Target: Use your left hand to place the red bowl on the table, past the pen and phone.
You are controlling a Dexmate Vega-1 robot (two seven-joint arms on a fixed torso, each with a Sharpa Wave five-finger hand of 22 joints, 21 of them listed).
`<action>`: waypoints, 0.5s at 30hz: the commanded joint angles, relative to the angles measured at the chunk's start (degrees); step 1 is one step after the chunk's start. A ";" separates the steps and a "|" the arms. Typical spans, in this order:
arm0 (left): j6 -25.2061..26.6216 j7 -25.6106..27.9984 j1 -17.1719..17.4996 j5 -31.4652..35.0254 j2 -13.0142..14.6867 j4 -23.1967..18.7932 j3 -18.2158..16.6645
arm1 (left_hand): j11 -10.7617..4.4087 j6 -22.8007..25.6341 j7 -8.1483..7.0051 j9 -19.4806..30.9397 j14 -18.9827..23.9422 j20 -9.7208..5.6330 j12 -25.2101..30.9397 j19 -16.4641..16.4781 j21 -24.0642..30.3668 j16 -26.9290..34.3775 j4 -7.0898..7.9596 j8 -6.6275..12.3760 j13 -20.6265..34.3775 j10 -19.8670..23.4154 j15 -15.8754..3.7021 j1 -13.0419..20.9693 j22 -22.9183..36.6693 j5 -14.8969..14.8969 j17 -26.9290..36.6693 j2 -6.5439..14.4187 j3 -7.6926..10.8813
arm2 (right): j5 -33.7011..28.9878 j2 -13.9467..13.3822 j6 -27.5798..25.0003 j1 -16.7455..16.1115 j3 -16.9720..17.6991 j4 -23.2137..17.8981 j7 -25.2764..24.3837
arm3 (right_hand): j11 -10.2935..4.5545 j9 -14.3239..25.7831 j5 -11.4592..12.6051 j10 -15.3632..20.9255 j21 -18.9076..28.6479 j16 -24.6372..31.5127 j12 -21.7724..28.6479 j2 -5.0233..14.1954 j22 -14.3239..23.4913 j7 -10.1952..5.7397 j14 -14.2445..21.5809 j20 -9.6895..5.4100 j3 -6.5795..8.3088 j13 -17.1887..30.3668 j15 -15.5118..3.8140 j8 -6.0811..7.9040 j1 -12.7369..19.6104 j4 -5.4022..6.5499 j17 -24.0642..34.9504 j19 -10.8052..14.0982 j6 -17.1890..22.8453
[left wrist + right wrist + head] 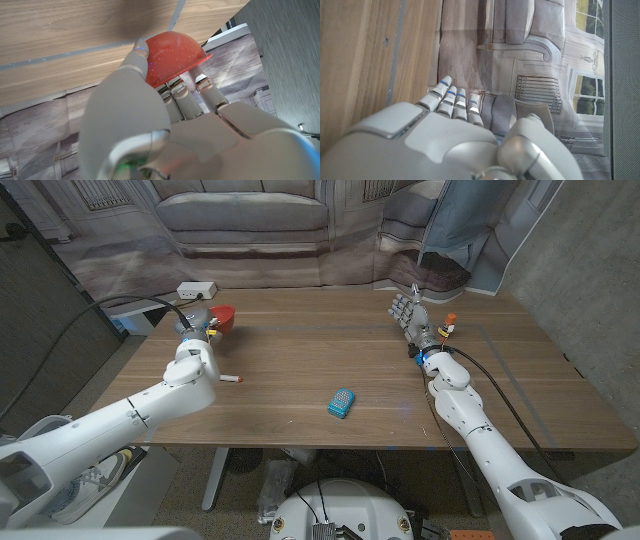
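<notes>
The left hand (pixel 196 326) grips the red bowl (pixel 223 316) at the table's (pixel 320 345) far left, beyond the pen (pixel 231 380) and phone (pixel 342 403). The right hand (pixel 408 313) holds nothing, fingers loosely extended, far right.

Light: even, soft, moderately bright
Shadows: faint on the surface (pixel 330 350)
Glare: none strong
Blur: left hand (pixel 165 130) close and soft
Edges: head view corners bent

My head cam looks down over the whole table (pixel 330 360). Each wrist cam sits tight behind its own hand, the left upside down, the right turned sideways, facing the backdrop (pixel 520 45). Head and left wrist both catch the red bowl (pixel 175 52).
</notes>
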 commanded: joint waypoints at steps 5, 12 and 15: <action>-0.67 -0.92 -2.11 -1.35 -0.97 4.36 0.64 | 0.03 5.24 4.83 0.15 -0.22 -7.52 0.42 -0.16 -0.02 0.15 3.50 0.06 0.54 0.32 -0.20 -0.28 0.33 0.24 0.22 0.39 4.11 | -0.07 -0.55 -0.32 -0.77 0.26 -1.26 -1.02 | 0.18 0.17 -0.13 0.34 -0.04 -0.36 -0.30 -0.11 0.20 0.08 0.19 -0.38 -0.47 0.19 -0.01 0.10 0.57 0.05 0.34 0.55 0.48; -1.44 -0.38 -2.60 -1.96 -1.74 6.58 0.79 | 0.03 5.24 4.97 0.16 -0.20 -7.42 0.43 -0.14 0.01 0.18 3.55 0.01 0.61 0.37 -0.16 -0.37 0.34 0.21 0.27 0.43 4.22 | 0.00 -0.44 -0.32 -0.65 0.12 -1.07 -1.26 | 0.22 0.17 -0.13 0.35 -0.04 -0.33 -0.30 -0.10 0.20 0.24 0.28 -0.39 -0.52 0.19 0.08 0.13 0.57 0.05 0.34 0.57 0.55; -1.56 -0.40 -3.33 -1.67 -2.41 7.81 1.62 | 0.11 5.31 4.96 0.16 -0.21 -7.40 0.42 -0.15 0.01 0.18 3.55 0.01 0.66 0.35 -0.20 -0.36 0.34 0.21 0.29 0.46 4.29 | -0.14 -0.46 0.05 -0.55 0.02 -0.67 -1.05 | 0.26 0.17 -0.12 0.39 -0.04 -0.32 -0.29 -0.09 0.20 0.31 0.32 -0.37 -0.54 0.19 0.06 0.14 0.57 0.05 0.34 0.59 0.60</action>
